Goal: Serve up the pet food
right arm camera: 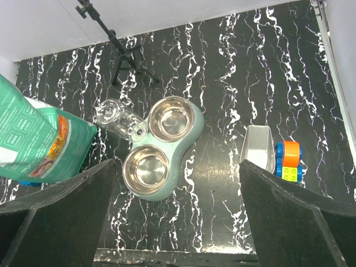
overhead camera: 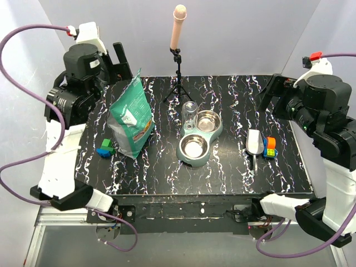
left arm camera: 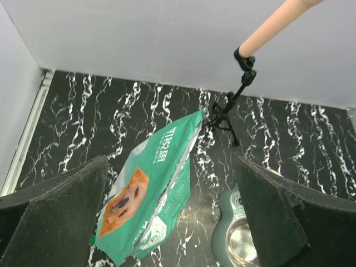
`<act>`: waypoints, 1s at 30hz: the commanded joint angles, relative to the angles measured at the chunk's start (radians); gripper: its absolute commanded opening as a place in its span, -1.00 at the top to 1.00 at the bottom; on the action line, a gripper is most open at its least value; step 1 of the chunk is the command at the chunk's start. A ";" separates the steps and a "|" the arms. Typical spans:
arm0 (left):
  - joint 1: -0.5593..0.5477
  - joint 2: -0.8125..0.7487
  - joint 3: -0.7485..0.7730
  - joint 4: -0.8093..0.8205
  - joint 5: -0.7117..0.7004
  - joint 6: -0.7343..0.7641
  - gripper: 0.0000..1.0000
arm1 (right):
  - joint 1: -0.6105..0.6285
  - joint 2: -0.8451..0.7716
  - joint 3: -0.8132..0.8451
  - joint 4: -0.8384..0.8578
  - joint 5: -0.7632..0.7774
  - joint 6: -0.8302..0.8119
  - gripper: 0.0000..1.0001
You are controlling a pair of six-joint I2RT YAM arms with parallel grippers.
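The teal-green pet food bag (overhead camera: pixel 132 119) stands upright at the table's left, top open; it also shows in the left wrist view (left arm camera: pixel 153 189) and the right wrist view (right arm camera: pixel 33 139). No kibble is visible. The teal double-bowl feeder (overhead camera: pixel 221 129) sits mid-table, both steel bowls empty (right arm camera: pixel 192 139). A metal scoop (overhead camera: pixel 255 143) lies to the feeder's right (right arm camera: pixel 258 149). My left gripper (overhead camera: pixel 122 62) is open and raised behind the bag (left arm camera: pixel 172 222). My right gripper (overhead camera: pixel 272 92) is open, high over the right side (right arm camera: pixel 178 217).
A clear water bottle (overhead camera: pixel 189 114) stands in the feeder. A tripod with a pink wand (overhead camera: pixel 178 55) is at the back centre. Green and blue blocks (overhead camera: pixel 105 148) lie left of the bag. Orange, blue and yellow blocks (overhead camera: pixel 270 147) lie beside the scoop.
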 commanded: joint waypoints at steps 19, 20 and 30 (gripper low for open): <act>0.028 0.283 0.031 -0.164 0.059 -0.051 -0.76 | -0.002 0.114 -0.140 -0.076 -0.568 0.250 -0.97; 0.028 0.283 0.025 -0.166 0.062 -0.048 -0.68 | -0.002 0.091 -0.160 -0.053 -0.571 0.251 -0.97; 0.028 0.283 -0.018 -0.201 0.059 -0.057 0.34 | -0.039 -0.070 -0.328 0.223 -0.713 0.205 -0.95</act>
